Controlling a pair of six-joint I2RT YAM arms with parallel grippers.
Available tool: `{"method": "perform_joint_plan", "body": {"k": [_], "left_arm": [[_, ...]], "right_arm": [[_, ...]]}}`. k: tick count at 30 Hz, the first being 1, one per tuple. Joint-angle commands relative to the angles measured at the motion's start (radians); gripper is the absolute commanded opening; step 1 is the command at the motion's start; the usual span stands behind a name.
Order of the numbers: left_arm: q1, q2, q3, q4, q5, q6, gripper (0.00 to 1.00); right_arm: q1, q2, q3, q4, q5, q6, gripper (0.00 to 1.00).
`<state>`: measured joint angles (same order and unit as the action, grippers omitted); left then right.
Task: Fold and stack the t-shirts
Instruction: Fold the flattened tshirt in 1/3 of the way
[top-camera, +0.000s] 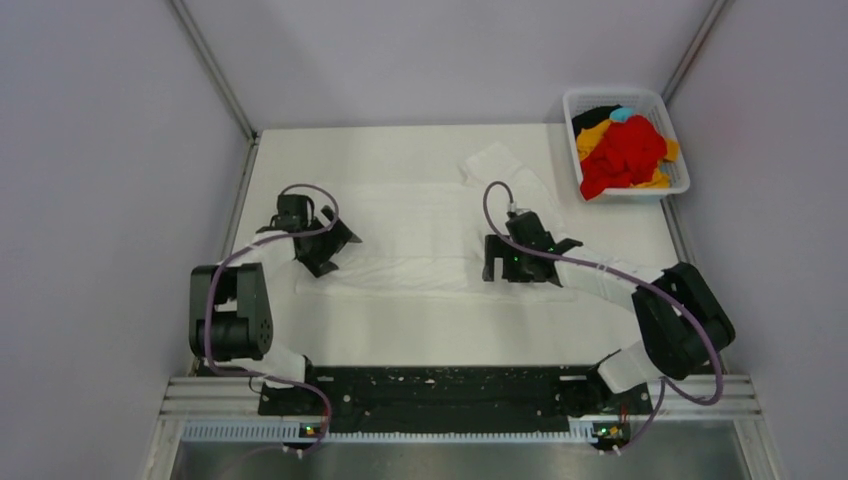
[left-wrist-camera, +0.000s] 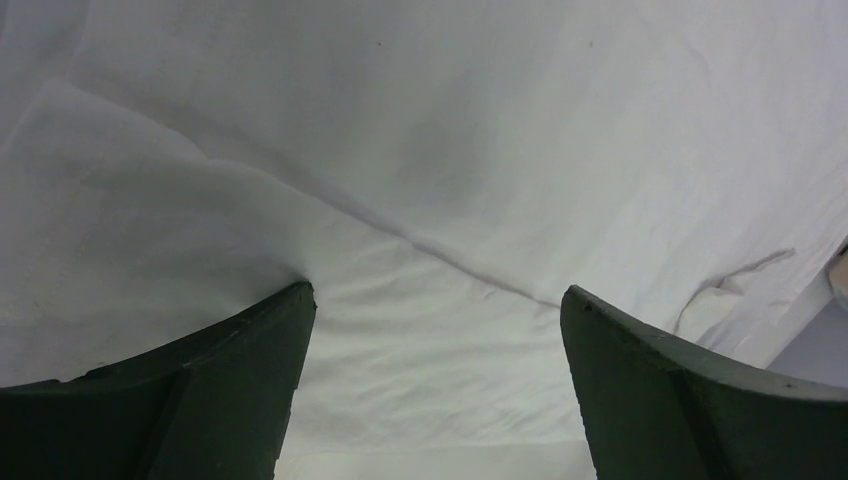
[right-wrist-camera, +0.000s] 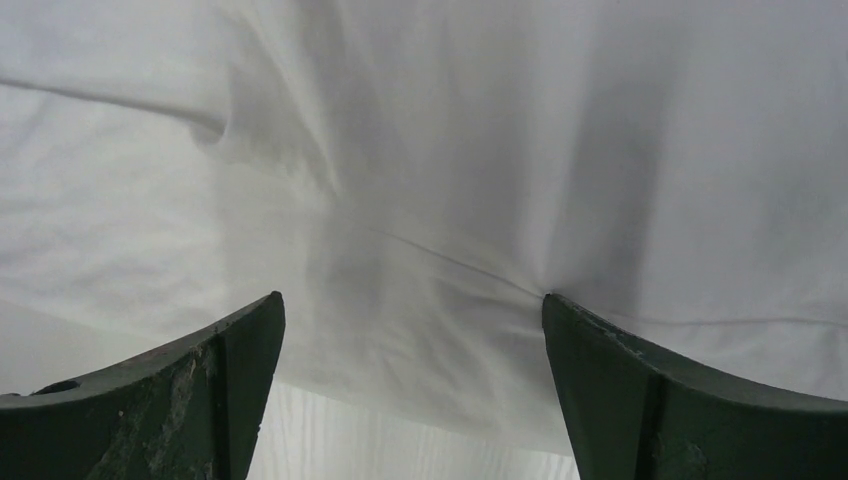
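Observation:
The large white t-shirt (top-camera: 420, 235) lies spread across the middle of the table, a sleeve (top-camera: 500, 165) sticking out at the back right. My left gripper (top-camera: 325, 250) is open, fingertips down on the shirt's left part; white cloth (left-wrist-camera: 430, 330) fills the gap between its fingers. My right gripper (top-camera: 505, 268) is open, fingertips down on the shirt's near right edge; in the right wrist view the cloth's edge (right-wrist-camera: 420, 370) runs between its fingers. Red (top-camera: 625, 155), yellow-orange (top-camera: 592, 135), black (top-camera: 595, 115) and light blue (top-camera: 621, 114) shirts lie bunched in the basket.
A white mesh basket (top-camera: 678, 185) stands at the back right corner of the table. Grey walls close in the table on the left, back and right. The black arm-mount rail (top-camera: 440, 390) runs along the near edge.

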<state>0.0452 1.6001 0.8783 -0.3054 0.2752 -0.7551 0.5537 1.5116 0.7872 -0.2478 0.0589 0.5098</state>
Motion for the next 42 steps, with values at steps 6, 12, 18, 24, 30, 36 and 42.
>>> {"method": "perform_joint_plan", "body": {"k": [6, 12, 18, 24, 30, 36, 42], "left_arm": [[-0.001, -0.352, -0.334, -0.190, -0.127, -0.058, 0.99], [-0.002, -0.520, -0.470, -0.221, -0.109, -0.092, 0.99], [-0.001, -0.558, -0.468, -0.244, -0.140, -0.085, 0.99], [-0.002, -0.608, -0.456, -0.303, -0.180, -0.091, 0.99], [-0.001, -0.644, -0.438, -0.333, -0.229, -0.077, 0.99], [-0.001, -0.607, -0.400, -0.282, -0.231, -0.064, 0.99], [0.000, -0.589, -0.215, -0.252, -0.303, -0.044, 0.99]], "right_arm": [[0.010, -0.223, -0.151, -0.188, -0.054, 0.050, 0.99], [0.043, -0.347, -0.228, -0.259, -0.129, 0.135, 0.99], [0.145, -0.447, -0.313, -0.324, -0.170, 0.263, 0.99], [0.166, -0.537, -0.350, -0.407, -0.158, 0.306, 0.99], [0.169, -0.549, -0.368, -0.430, -0.177, 0.314, 0.99], [0.178, -0.553, -0.313, -0.434, -0.144, 0.298, 0.99], [0.176, -0.473, -0.019, -0.446, 0.061, 0.177, 0.99]]}}
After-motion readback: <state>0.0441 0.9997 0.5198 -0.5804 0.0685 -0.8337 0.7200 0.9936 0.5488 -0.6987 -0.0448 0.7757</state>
